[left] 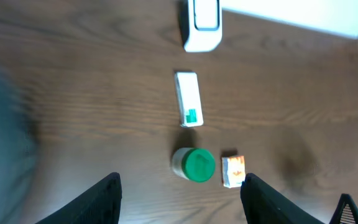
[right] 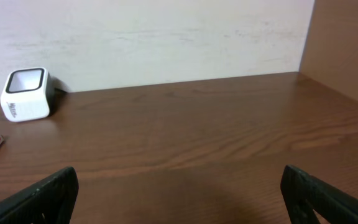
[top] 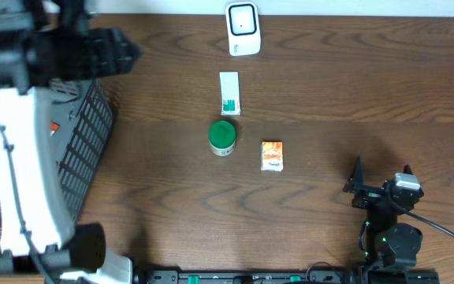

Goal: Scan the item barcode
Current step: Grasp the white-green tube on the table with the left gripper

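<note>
Our left hand [left: 180,186] hangs half open, empty, over the counter [left: 92,93]; our right hand [right: 178,180] sits wide, empty. The green-lidded jar [left: 194,165] stands mid-counter, well apart from the scanner [left: 202,25]: we should descend squarely, grip its sides, then present its label

Looking down on brown wood bench [left: 86,93]: white scanner [left: 202,25] at top centre, cut by the frame edge, white box [left: 188,98] with a green mark at its near end lying lengthwise below it, apart. Lower still, green-lidded jar [left: 194,165] upright, orange packet [left: 233,171] just beside it on the right, not touching. Left pincer [left: 182,179] well above these, dark fingers [left: 104,199] part open with nothing between them; left edge is a grey blur.
</note>
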`<state>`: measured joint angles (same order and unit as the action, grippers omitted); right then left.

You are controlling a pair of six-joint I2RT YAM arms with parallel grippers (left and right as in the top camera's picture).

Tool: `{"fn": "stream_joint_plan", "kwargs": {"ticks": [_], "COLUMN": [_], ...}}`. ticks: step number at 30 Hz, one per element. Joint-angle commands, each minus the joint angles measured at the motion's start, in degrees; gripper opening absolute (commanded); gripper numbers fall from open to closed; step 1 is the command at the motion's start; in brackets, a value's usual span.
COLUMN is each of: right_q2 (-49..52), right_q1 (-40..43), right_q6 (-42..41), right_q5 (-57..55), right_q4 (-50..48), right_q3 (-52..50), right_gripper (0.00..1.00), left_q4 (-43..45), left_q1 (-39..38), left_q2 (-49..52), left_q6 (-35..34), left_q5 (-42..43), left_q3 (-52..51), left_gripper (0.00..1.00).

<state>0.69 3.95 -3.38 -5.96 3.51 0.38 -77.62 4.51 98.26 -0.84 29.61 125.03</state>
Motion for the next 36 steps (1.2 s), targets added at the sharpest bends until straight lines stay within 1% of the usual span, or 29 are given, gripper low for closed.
{"fn": "stream_joint_plan", "kwargs": {"ticks": [1, 2, 3, 5, 7, 11, 14, 22, 28, 30, 36], "right_q2": [-0.31, -0.31, -0.31, -0.31, -0.31, -0.31, -0.31, -0.31, -0.31, -0.31, -0.31], "right_q1": [-0.66, -0.66, -0.66, -0.66, -0.66, -0.66, -0.66, -0.66, -0.66, -0.66, -0.66], "right_q6": [0.66, 0.66, 0.66, 0.66, 0.66, 0.66, 0.66, 0.66, 0.66, 0.66, 0.66], "right_q5": [0.07, 0.09, 0.07, 0.09, 0.09, 0.07, 0.07, 0.07, 0.07, 0.07, 0.09], "right_q4": [0.2, 0.2, 0.2, 0.2, 0.2, 0.2, 0.2, 0.2, 0.2, 0.2, 0.2], "right_q3": [-0.07, -0.07, -0.07, -0.07, -0.07, -0.07, -0.07, -0.07, -0.07, -0.07, -0.07], "right_gripper": [0.99, 0.99, 0.99, 0.99, 0.99, 0.99, 0.99, 0.99, 0.99, 0.99, 0.99], "left_q4": [1.92, 2.4, 2.99, 4.11, 5.42, 9.55, 12.44, 15.3, 18.78, 20.02, 22.71], "left_q1": [-5.16, -6.32, -7.85, -10.73, -13.64, -19.15, -21.84, -25.99, -27.56, -28.15, -29.68], "left_q2": [7.39, 8.87, 10.67, 13.62, 16.09, 20.2, 22.69, 30.62, 35.6, 36.5, 38.6], "left_q6": [-2.23, -2.82, -3.74, -4.39, -4.39, -4.39, -4.55, -15.47, -20.44, -20.92, -20.92], "left_q5": [-2.4, -3.65, -5.57, -9.42, -12.72, -17.07, -17.73, -26.03, -26.43, -26.18, -26.18], "left_q3": [-2.03, -2.03, -2.03, -2.03, -2.03, -2.03, -2.03, -2.03, -2.03, -2.03, -2.03], "left_gripper": [0.64, 0.69, 0.8, 0.86, 0.9, 0.92, 0.92, 0.93, 0.94, 0.96, 1.0]}}
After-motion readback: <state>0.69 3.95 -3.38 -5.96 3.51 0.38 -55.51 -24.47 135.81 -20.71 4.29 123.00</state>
